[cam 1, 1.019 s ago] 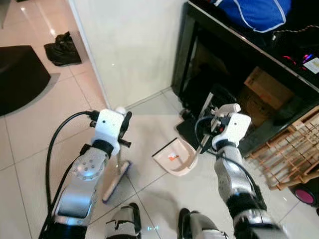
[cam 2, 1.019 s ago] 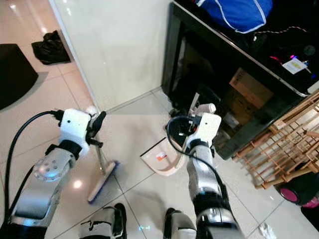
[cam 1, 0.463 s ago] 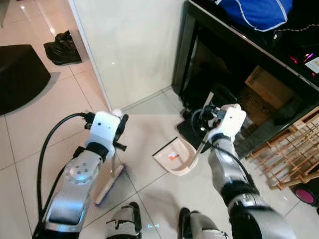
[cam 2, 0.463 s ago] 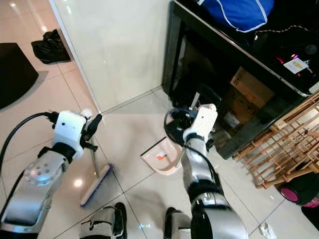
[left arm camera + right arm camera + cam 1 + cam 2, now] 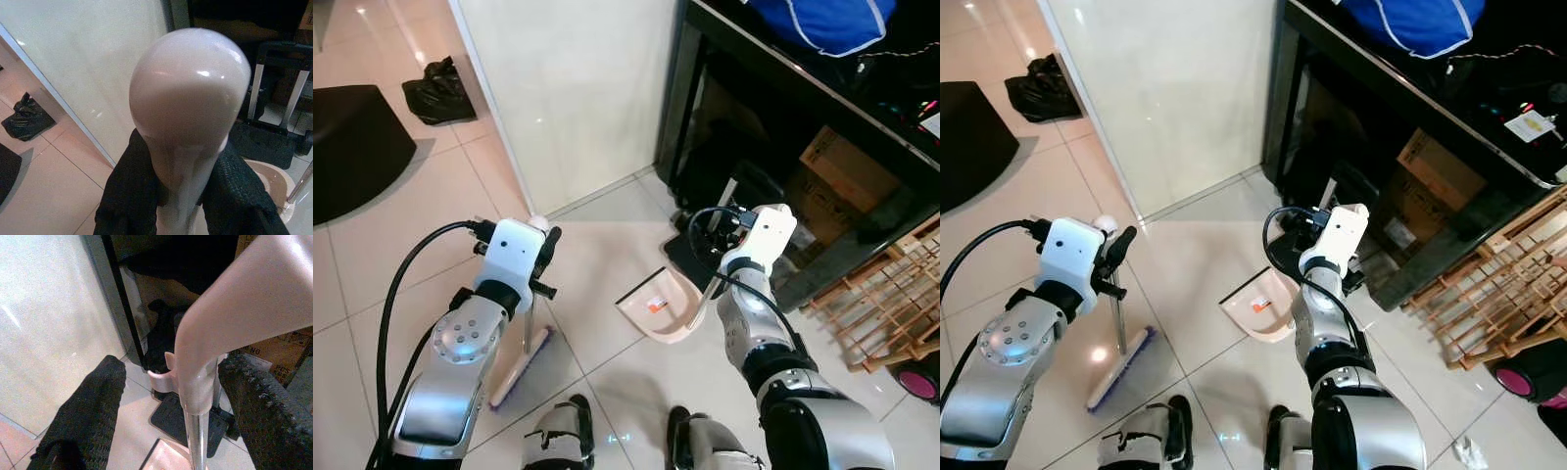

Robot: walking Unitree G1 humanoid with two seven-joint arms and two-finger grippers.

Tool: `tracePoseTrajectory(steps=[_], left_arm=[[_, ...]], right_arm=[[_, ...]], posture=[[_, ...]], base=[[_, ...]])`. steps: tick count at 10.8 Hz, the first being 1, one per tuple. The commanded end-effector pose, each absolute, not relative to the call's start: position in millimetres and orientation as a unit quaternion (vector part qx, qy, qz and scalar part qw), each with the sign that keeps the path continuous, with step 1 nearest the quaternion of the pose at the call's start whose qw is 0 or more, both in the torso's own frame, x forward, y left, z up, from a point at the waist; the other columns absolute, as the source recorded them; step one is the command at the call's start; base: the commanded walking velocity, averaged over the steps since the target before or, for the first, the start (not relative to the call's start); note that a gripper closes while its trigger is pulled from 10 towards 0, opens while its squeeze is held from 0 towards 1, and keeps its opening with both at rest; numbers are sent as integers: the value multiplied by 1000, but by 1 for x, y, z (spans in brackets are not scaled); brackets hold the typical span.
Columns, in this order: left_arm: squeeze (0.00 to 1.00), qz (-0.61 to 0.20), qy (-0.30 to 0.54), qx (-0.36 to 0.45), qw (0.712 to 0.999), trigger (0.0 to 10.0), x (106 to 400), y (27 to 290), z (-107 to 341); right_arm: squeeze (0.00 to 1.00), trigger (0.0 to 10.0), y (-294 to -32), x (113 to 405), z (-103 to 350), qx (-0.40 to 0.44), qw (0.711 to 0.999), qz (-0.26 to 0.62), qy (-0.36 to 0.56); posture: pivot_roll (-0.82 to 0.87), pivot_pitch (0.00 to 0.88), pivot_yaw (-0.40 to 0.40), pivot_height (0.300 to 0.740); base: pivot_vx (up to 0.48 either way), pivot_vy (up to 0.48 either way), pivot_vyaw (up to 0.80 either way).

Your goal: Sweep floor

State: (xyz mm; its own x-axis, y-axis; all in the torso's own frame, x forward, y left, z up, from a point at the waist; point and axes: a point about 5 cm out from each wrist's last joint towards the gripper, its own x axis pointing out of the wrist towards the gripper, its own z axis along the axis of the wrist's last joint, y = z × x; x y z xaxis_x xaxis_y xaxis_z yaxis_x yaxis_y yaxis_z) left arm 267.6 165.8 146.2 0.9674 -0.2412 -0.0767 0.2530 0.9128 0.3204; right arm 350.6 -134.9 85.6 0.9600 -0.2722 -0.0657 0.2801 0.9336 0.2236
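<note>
Left arm: I held my silver left arm bent at the elbow and reaching forward over the floor [image 5: 372, 255], white wrist housing uppermost, a black cable looping back from it.
Left end effector: my left end effector [image 5: 183, 193] was clamped on the broom handle [image 5: 188, 122]; both black fingers [image 5: 129, 196] pressed its neck just below the rounded top.
Right arm: my right arm reached forward from the shoulder over the floor, wrist tipped toward the black cabinet [image 5: 773, 127].
Right end effector: my right end effector [image 5: 176, 396] sat around the dustpan handle [image 5: 205, 367]; the fingers [image 5: 85, 416] stood apart on either side of it, and I could not tell whether they gripped it.
Broom: a pale, glossy plastic handle ending in a smooth dome, on a thin metal shaft that ran down to a long, narrow brush head [image 5: 521, 367] with a bluish edge, lying on the tiles in front of my left foot.
Dustpan: a pinkish-beige plastic scoop [image 5: 656, 305], rounded at the back, with a small red mark inside, resting on the floor near the cabinet's base; its handle was a curved plastic grip on a shiny metal rod.
Floor: glossy, pale square tiles with thin joints.
Cabinet: black, glossy and hard-edged.
</note>
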Motion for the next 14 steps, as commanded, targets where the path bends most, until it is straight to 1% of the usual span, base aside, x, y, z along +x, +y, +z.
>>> tracePoseTrajectory(steps=[1, 4, 7, 9, 11, 14], left_arm=[[0, -128, 9, 172, 977, 10000, 264, 167, 152], [0, -130, 11, 178, 975, 10000, 261, 170, 154], [0, -142, 11, 183, 973, 10000, 253, 172, 157], [0, -148, 15, 188, 971, 10000, 249, 174, 158], [0, -148, 18, 188, 971, 10000, 249, 175, 158], [0, -155, 18, 180, 971, 10000, 249, 168, 156]], right_arm=[[0, 10000, -135, 350, 83, 125, 980, -154, 23], [0, 10000, -139, 353, 87, 134, 976, -168, 20], [0, 10000, -154, 360, 102, 129, 972, -195, -13], [0, 10000, -158, 364, 109, 128, 972, -197, -20], [0, 10000, -159, 365, 109, 124, 972, -198, -17], [0, 10000, -153, 360, 100, 125, 974, -191, -7]], posture=[[119, 269, 30, 740], [139, 280, 34, 740], [175, 300, 41, 740], [183, 306, 45, 740], [177, 308, 47, 740], [163, 305, 43, 740]], base=[[0, 0, 0], [0, 0, 0], [0, 0, 0], [0, 0, 0], [0, 0, 0], [0, 0, 0]])
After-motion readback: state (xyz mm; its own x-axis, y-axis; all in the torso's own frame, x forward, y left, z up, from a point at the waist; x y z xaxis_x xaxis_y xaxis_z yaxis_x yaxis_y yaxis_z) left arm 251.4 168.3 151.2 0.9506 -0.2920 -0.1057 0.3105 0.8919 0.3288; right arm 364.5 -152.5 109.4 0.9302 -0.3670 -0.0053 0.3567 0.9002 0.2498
